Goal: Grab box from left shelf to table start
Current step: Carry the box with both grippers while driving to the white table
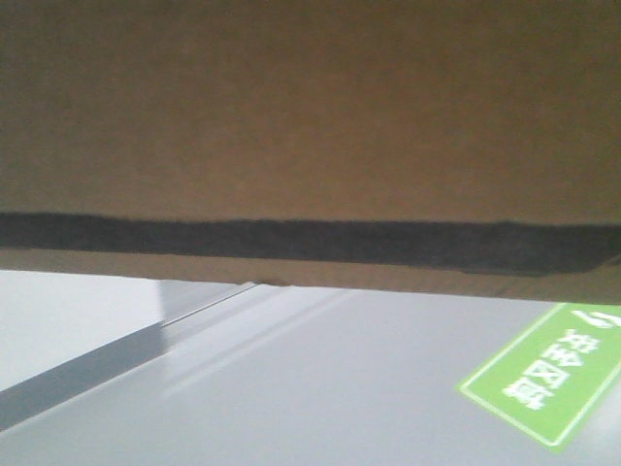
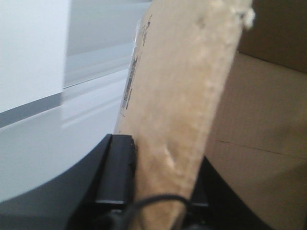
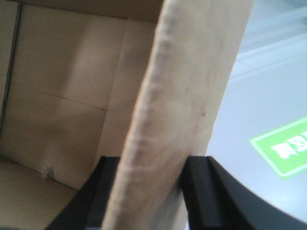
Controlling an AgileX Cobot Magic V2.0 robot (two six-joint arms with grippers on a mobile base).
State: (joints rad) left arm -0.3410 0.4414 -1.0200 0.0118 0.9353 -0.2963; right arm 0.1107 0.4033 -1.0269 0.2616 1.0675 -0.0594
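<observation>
The tan cardboard box (image 1: 310,116) fills the upper half of the front view, with a black band along its lower edge, held above the grey floor. My left gripper (image 2: 160,191) is shut on the box's left wall (image 2: 182,96), black fingers (image 2: 117,167) on either side of the cardboard edge. My right gripper (image 3: 148,196) is shut on the box's right wall (image 3: 187,96), fingers (image 3: 199,191) clamped on both faces. The open box interior (image 3: 62,96) shows in the right wrist view. The left shelf is out of view.
A glossy grey floor (image 1: 291,388) lies below the box. A green floor marking with white characters (image 1: 553,374) is at the right, also in the right wrist view (image 3: 288,148). A white wall with a grey baseboard (image 1: 78,374) runs at the left.
</observation>
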